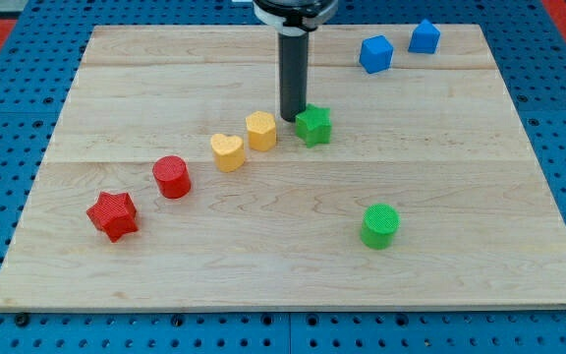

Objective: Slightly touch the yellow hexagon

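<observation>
The yellow hexagon (260, 130) sits near the middle of the wooden board (440, 285). My tip (292, 118) stands just to the hexagon's upper right, a small gap apart from it. The tip is right beside the green star (313, 125), at that block's left edge. A yellow heart (227, 152) lies just to the hexagon's lower left.
A red cylinder (172, 177) and a red star (113, 215) continue the diagonal row toward the view's lower left. A green cylinder (379, 225) stands at the lower right. A blue cube (375, 53) and a blue house-shaped block (424, 36) sit at the top right.
</observation>
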Robot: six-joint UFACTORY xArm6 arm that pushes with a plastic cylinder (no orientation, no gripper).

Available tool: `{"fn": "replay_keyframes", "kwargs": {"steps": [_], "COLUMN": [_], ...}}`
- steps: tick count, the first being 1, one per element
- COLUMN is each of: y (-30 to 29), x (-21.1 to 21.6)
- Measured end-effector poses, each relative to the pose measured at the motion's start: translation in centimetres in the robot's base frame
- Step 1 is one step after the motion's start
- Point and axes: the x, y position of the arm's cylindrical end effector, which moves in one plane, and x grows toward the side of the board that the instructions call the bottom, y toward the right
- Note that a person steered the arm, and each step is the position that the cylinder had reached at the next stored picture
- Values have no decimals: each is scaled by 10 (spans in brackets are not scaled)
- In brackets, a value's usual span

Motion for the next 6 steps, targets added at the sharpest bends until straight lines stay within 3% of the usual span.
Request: {"fn": "replay_keyframes", "kwargs": {"steps": [3,4,6], "y": [3,-39,-15], "x": [6,-5,-95]}}
